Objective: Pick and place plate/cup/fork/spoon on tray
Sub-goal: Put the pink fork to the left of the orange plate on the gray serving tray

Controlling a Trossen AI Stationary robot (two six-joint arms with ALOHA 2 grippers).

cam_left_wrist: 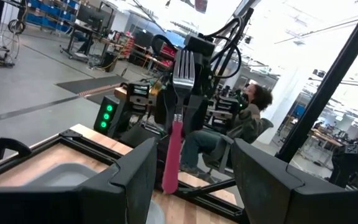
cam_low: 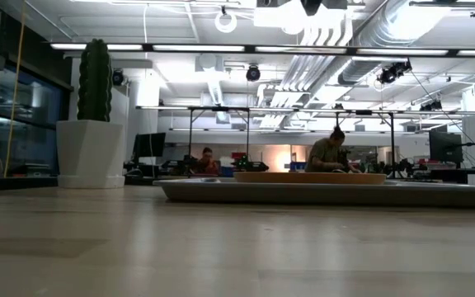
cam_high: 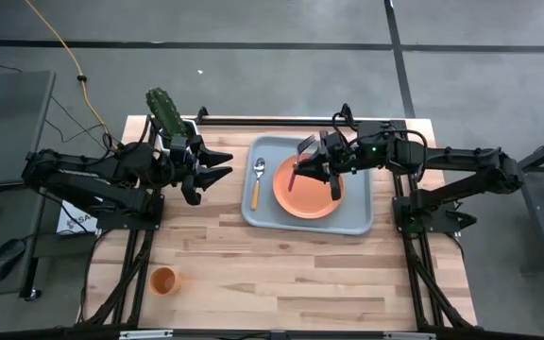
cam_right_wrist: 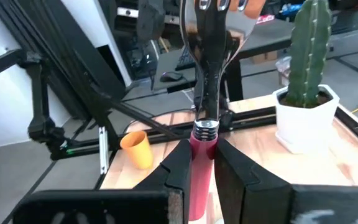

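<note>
Over tray, right end effector with fork upright

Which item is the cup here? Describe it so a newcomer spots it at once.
Start from the light wooden table and go to its near-left corner, far from the grey-blue rectangular tray. The small orange handleless plastic cup stands there alone, upright and open. It is far narrower than the round orange plate on the tray, and unlike the white faceted cactus pot, it holds no plant.

The right arm reaches inward from the side, its hand clamped tight with fingers pinched; the left arm waits opposite, its hand half open, gripping nothing.
</note>
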